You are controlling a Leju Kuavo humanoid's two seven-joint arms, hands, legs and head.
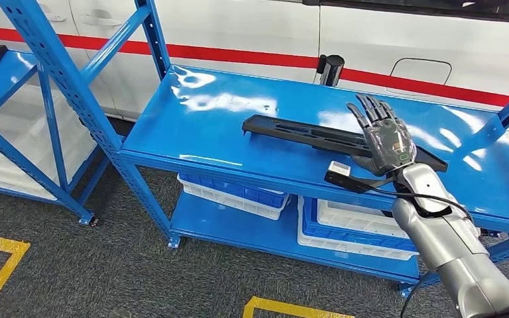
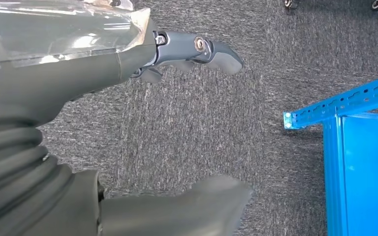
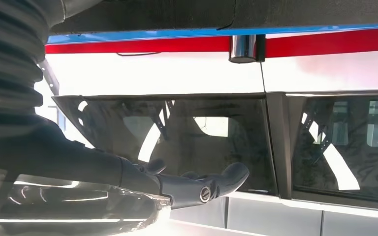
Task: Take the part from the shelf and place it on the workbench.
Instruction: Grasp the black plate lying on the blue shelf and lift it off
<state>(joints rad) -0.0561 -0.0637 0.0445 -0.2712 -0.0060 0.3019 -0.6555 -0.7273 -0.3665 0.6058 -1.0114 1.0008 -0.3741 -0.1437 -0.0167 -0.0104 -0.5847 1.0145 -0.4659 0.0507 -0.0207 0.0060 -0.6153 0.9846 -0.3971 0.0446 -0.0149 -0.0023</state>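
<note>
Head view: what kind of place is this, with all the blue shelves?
Probably a car factory or workshop. Blue metal shelves stand on grey carpet, a long black part lies on one, plastic bins sit underneath, and a white car with a red stripe is parked right behind.

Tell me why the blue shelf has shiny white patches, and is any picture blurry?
Head view: the white patches are glare from lights on the glossy shelf, beside the black part. Right wrist view: the white car looks washed out and the right hand dark. Left wrist view: the left hand is sharp, the near thumb soft.
</note>
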